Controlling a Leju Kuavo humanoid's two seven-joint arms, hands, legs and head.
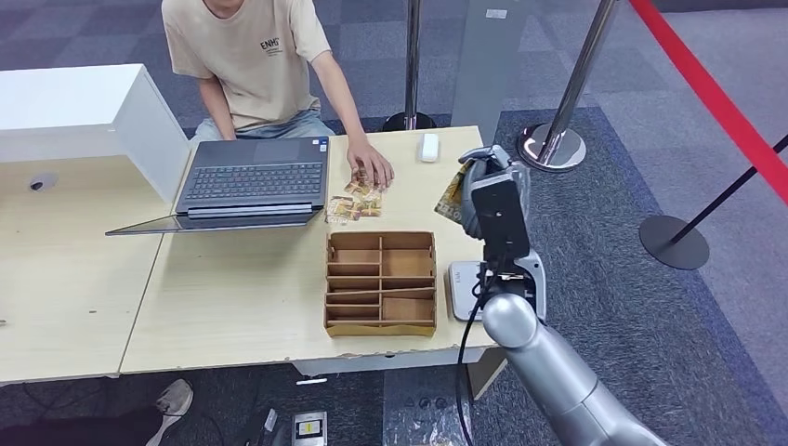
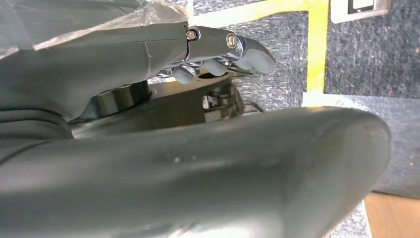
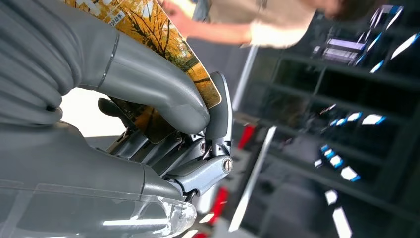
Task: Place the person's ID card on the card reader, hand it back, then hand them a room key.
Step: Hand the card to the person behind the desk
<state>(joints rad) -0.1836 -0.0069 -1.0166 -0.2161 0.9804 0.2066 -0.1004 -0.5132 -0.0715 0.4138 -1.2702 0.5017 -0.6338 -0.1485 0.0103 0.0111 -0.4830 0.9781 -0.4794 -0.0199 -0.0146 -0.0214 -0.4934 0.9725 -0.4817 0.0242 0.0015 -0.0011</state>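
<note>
The right hand is raised above the far right part of the table and grasps one card with a yellow tree picture, pinched between the thick thumb and the darker fingers. I judge this card to be thin, light and stiff, with a smooth face that can slip, so it is best held by the flat faces near one short edge, leaving the other end free for the person to take. The left hand hangs down over the carpet; its fingers seem curled with nothing in them, but I cannot tell this surely. On the table I count one laptop, one wooden tray with compartments, one grey card reader beside the tray, one white mouse, and a small pile of similar cards under the person's hand; their number I cannot count.
</note>
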